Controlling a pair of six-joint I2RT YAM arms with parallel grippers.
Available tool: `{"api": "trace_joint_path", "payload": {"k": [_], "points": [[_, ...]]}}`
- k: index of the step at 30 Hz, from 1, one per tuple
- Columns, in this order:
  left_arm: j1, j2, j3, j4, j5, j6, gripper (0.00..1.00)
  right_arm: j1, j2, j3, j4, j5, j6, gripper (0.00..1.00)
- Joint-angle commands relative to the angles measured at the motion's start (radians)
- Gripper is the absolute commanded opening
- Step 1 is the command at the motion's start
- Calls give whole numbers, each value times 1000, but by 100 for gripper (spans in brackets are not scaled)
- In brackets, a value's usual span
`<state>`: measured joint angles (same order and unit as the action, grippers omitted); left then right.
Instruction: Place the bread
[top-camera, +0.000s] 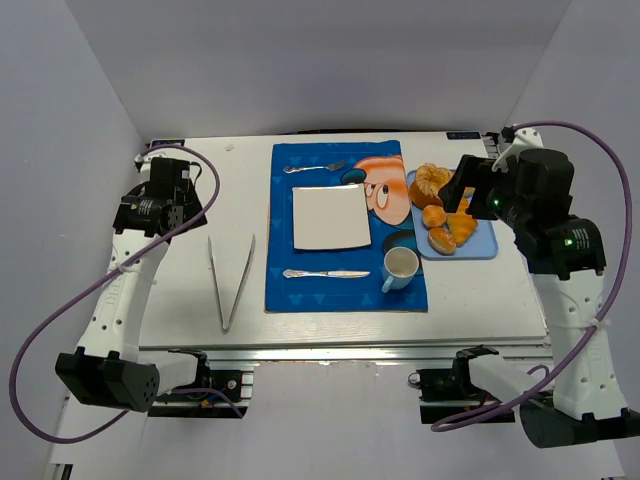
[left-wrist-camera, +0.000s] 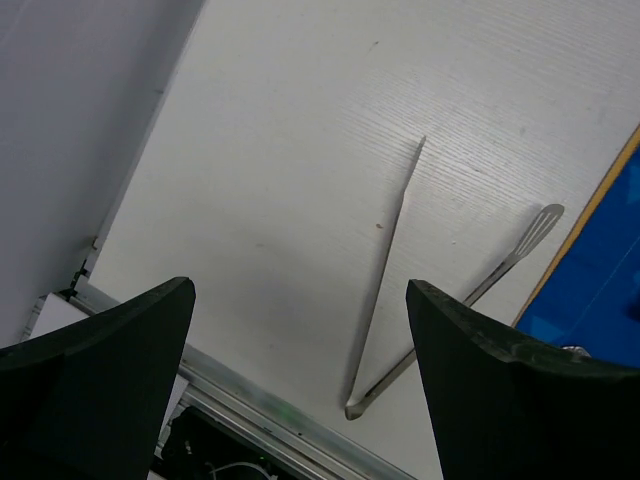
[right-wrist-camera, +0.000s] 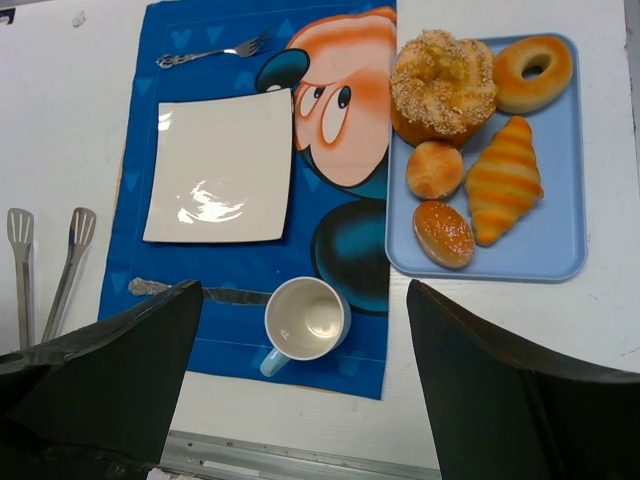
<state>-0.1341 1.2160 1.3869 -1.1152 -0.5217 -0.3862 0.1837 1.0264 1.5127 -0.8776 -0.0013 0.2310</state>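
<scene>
Bread: golden ridged croissant (right-wrist-camera: 504, 178), lying aslant in the right half of the blue tray (right-wrist-camera: 562, 262), ungrasped.
Neighbours: two round buns (right-wrist-camera: 435, 169) just beside its left flank. A ruffled pastry (right-wrist-camera: 443, 85) and a ring doughnut (right-wrist-camera: 533, 73) lie past its far end.
Right gripper (right-wrist-camera: 298, 298): held high over the tray side of the table, jaws wide apart, nothing between them.
Left gripper (left-wrist-camera: 300, 295): jaws apart and empty, above the tongs (left-wrist-camera: 400, 300), well away from the tray.
Probable goal: the white square plate (right-wrist-camera: 222, 165) on the placemat (right-wrist-camera: 345, 215), bare at present.
Hazard, crowding: a descent slightly left would likely nudge or pinch a bun along with the croissant.
Hazard, grip: too firm a closure may crush the soft crust, and too light a one may let the tapered body slip.
Hazard, transit: the mug (right-wrist-camera: 306, 320) stands near the path, so a low carry could strike it.
</scene>
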Motion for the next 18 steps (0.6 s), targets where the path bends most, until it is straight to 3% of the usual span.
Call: {"api": "trace_joint_path", "payload": {"k": [1,4,9,14,18], "points": [[-2,-9,26,-25,-64,29,98,3,14,14,35,-5,-1,89],[-2,-10,0,2,-77,18,98,3,6,18,43,18,16,89],[7,88,-29,60,41,4,96,2,-20,-39,123,-146,7,89],[49,252,-46,100,112,38,77,3,0,-49,129,-144,27,89],[120,344,-48,144,238,64,74,3,64,-32,59,-131,14,89]]}}
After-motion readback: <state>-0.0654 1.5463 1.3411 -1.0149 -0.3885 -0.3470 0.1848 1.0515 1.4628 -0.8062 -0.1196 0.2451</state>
